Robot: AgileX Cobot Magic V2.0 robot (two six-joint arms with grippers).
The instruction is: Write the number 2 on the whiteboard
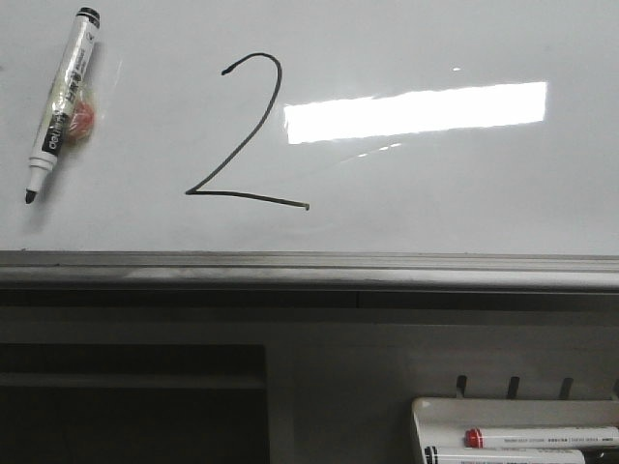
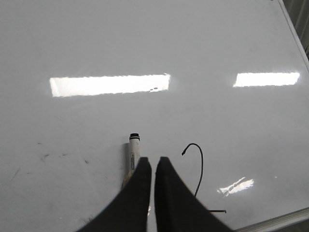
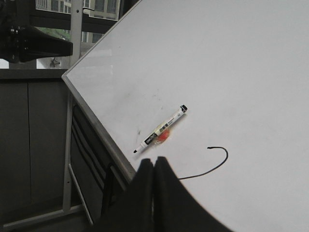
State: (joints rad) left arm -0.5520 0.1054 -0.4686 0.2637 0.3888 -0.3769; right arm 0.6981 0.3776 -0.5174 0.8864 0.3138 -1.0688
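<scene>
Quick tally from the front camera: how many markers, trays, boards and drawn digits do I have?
Markers: 3, one uncapped marker lying on the board, one red and one black marker in the tray
Marker tray: 1
Whiteboard: 1
Drawn digits: 1, the number 2
Total: 6

bright, even light across the whiteboard (image 1: 464, 203), with a hard rectangular glare patch blown out white beside the number 2 (image 1: 247, 135). the marker (image 1: 60, 101) throws a soft grey shadow to its side. below the board's edge it all falls dim. left wrist view shows two glare bars and a smaller streak. right wrist view is flatter, daylight in the windows (image 3: 72, 9), dark fingertips slightly soft.
</scene>
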